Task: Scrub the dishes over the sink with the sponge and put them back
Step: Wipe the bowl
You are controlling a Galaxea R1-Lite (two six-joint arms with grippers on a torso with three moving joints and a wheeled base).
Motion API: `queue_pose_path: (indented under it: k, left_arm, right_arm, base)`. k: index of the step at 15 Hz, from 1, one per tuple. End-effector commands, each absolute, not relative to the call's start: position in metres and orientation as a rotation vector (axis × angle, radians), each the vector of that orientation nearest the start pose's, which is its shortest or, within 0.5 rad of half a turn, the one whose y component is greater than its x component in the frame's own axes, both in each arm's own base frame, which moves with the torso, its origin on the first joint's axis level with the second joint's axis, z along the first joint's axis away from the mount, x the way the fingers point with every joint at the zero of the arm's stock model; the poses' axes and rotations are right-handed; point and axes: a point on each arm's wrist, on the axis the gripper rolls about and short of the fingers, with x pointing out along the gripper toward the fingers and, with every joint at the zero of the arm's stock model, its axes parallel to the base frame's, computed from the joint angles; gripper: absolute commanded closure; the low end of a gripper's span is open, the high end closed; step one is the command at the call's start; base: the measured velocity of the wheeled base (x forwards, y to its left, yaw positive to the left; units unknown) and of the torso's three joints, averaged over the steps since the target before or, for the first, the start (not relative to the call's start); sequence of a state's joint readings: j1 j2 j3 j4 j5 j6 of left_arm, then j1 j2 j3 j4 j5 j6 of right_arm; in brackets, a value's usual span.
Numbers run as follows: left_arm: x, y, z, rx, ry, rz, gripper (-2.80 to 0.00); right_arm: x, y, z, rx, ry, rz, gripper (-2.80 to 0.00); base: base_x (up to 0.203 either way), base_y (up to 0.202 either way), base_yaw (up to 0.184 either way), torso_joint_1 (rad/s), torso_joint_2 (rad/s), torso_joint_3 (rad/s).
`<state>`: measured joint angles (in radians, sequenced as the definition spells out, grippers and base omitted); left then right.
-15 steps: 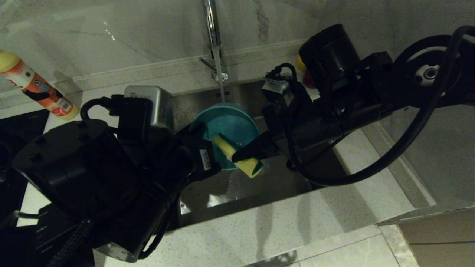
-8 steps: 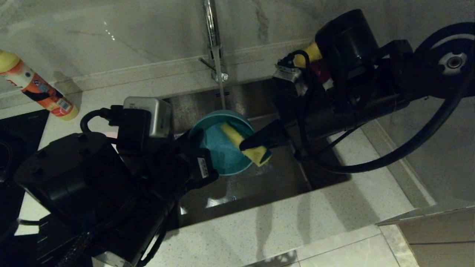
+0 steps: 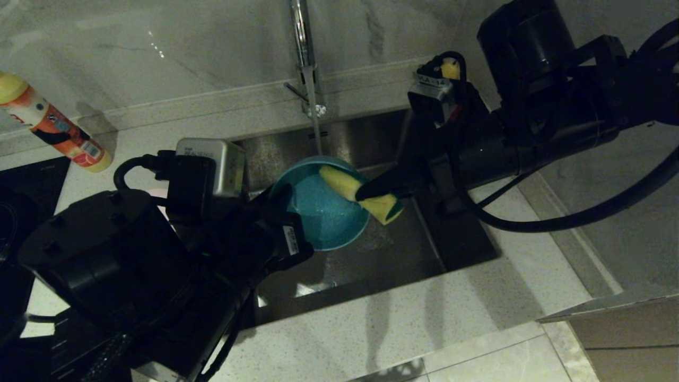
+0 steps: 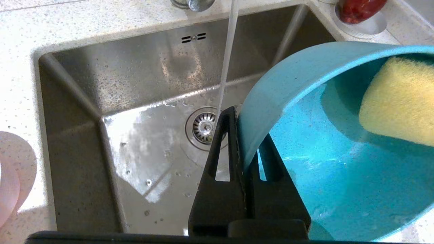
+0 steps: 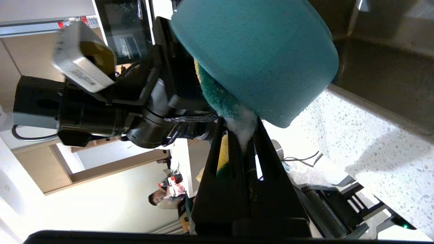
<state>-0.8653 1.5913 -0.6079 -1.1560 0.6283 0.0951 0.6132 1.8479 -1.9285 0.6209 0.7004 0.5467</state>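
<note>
A pale speckled stone counter [image 3: 414, 318] meets a marble-look wall, with a black cooktop [image 3: 21, 180] and an orange-labelled bottle [image 3: 53, 124] at far left and the steel sink [image 4: 112, 101] under a running faucet [image 3: 305, 58]. Over the basin the left gripper [image 4: 242, 135] is clamped on the light blue bowl's [image 3: 326, 212] rim, while the right gripper [image 3: 371, 192] pinches the sponge [image 3: 360, 193] against the bowl's far rim. Since a second ago, the right arm and sponge have shifted up and rightward.

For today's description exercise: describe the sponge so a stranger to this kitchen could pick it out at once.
Find the steel sink under the running faucet. Over it the left gripper holds a tilted blue bowl by its rim. The sponge is the yellow block with a green face, pinched in the right gripper against the bowl's inside.
</note>
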Motion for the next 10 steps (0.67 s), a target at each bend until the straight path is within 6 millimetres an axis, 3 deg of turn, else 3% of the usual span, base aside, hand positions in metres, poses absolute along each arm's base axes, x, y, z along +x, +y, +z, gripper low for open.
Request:
queue_pose_path:
  k: [1,10]
  left_arm:
    - [0.179,-0.191,0.210,-0.016,-0.131,-0.231,0.00]
    - [0.179,-0.191,0.215,-0.031,-0.147,-0.224,0.00]
  right_arm:
    - [0.263,0.204,0.330,0.479,0.904,1.099,0.00]
    - [0.263,0.232,0.313,0.451,0.963,1.146,0.00]
  base:
    - [0.000,0.000,0.000,0.000,0.00,0.000]
    - [0.000,0.000,0.000,0.000,0.00,0.000]
